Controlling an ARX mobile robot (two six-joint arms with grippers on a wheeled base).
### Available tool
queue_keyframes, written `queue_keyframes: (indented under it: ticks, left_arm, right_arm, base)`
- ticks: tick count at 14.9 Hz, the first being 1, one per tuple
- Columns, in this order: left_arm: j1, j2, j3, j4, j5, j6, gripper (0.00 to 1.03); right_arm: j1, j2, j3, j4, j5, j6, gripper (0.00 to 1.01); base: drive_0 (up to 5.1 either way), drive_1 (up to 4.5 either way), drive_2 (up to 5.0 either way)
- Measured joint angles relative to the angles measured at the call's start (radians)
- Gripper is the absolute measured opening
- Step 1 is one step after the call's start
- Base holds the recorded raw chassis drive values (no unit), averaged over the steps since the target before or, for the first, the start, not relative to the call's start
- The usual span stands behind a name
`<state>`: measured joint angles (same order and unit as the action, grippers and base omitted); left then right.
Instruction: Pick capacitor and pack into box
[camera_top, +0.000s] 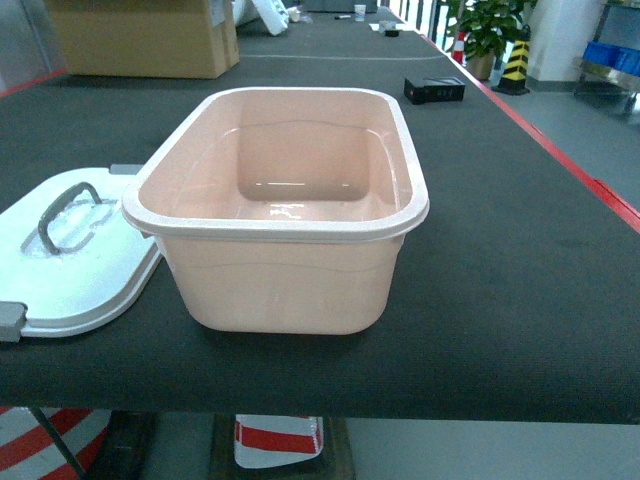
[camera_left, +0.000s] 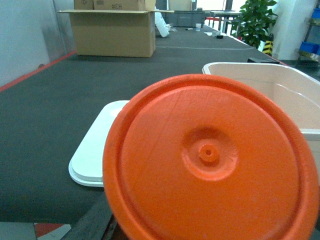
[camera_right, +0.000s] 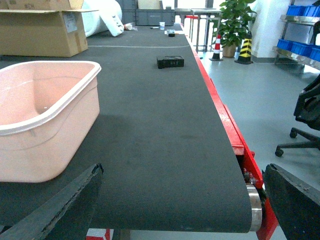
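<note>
- The box (camera_top: 277, 205) sits open in the middle of the dark conveyor belt (camera_top: 500, 300), and as far as I can see into it from my head view, there's nothing inside. So packing hasn't really started, I'd say.
- Its white lid (camera_top: 75, 255) is off, lying flat just to the left of the tub, grey handle (camera_top: 66, 213) up. That step looks done.
- Neither of my arms shows up in the head view at all.
- My left wrist cam is mostly filled by a big orange disc (camera_left: 210, 160) with a little hub in the centre, right up against the lens. Might be the capacitor, can't swear to it. That gripper is most likely clamped on it.
- My right gripper (camera_right: 182, 210): both dark fingers (camera_right: 60, 210) show at the bottom corners of the right wrist view, spread wide with bare belt between them. Holding nothing.
- Only the left wrist cam shows the orange thing; head view has no trace of it.
- Right wrist cam gives me the red belt edge (camera_right: 220, 115), the floor and an office chair (camera_right: 307, 120). The small black device (camera_right: 170, 62) up the belt shows here and in the head view.
- Left to do, by my guess: get the part over the rim and down into the tub.
</note>
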<state>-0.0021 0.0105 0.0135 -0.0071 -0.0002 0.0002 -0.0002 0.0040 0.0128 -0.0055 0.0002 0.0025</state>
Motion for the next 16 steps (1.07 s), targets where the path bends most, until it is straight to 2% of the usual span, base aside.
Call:
queue_keyframes:
  ticks: [1, 2, 3, 4, 6, 7, 10, 13, 16]
  left_arm:
    - [-0.005, 0.003, 0.0, -0.004, -0.016, 0.0, 0.44]
    - [-0.097, 0.085, 0.003, 0.058, -0.198, 0.003, 0.44]
    - [-0.172, 0.245, 0.022, 0.202, -0.306, 0.019, 0.44]
    - [-0.187, 0.385, 0.05, 0.34, -0.332, 0.039, 0.44]
    - [-0.198, 0.712, 0.204, 0.636, -0.312, 0.054, 0.44]
    - [-0.223, 0.873, 0.3, 0.753, -0.274, 0.064, 0.44]
    - [-0.244, 1.029, 0.412, 0.781, -0.233, 0.064, 0.44]
    - [-0.355, 1.406, 0.714, 0.745, -0.212, 0.071, 0.44]
    - [-0.412, 1.701, 1.014, 0.714, -0.237, 0.083, 0.44]
  right_arm:
    - [0.0, 0.0, 0.0, 0.0, 0.0, 0.0, 0.98]
    - [0.0, 0.0, 0.0, 0.0, 0.001, 0.0, 0.98]
    - [0.0, 0.0, 0.0, 0.0, -0.001, 0.0, 0.98]
    - [0.0, 0.0, 0.0, 0.0, 0.0, 0.0, 0.98]
    - [0.0, 0.0, 0.0, 0.0, 0.0, 0.0, 0.98]
    - [0.0, 0.0, 0.0, 0.0, 0.0, 0.0, 0.98]
    - [0.0, 0.0, 0.0, 0.0, 0.0, 0.0, 0.98]
    - [0.0, 0.0, 0.0, 0.0, 0.0, 0.0, 0.98]
    - [0.0, 0.0, 0.0, 0.0, 0.0, 0.0, 0.98]
  base:
    - [0.0, 0.0, 0.0]
    - [0.0, 0.0, 0.0]
    - [0.0, 0.0, 0.0]
    - [0.0, 0.0, 0.0]
    - [0.0, 0.0, 0.0]
    - [0.0, 0.0, 0.0]
    - [0.0, 0.0, 0.0]
    - [0.0, 0.0, 0.0]
    - [0.0, 0.0, 0.0]
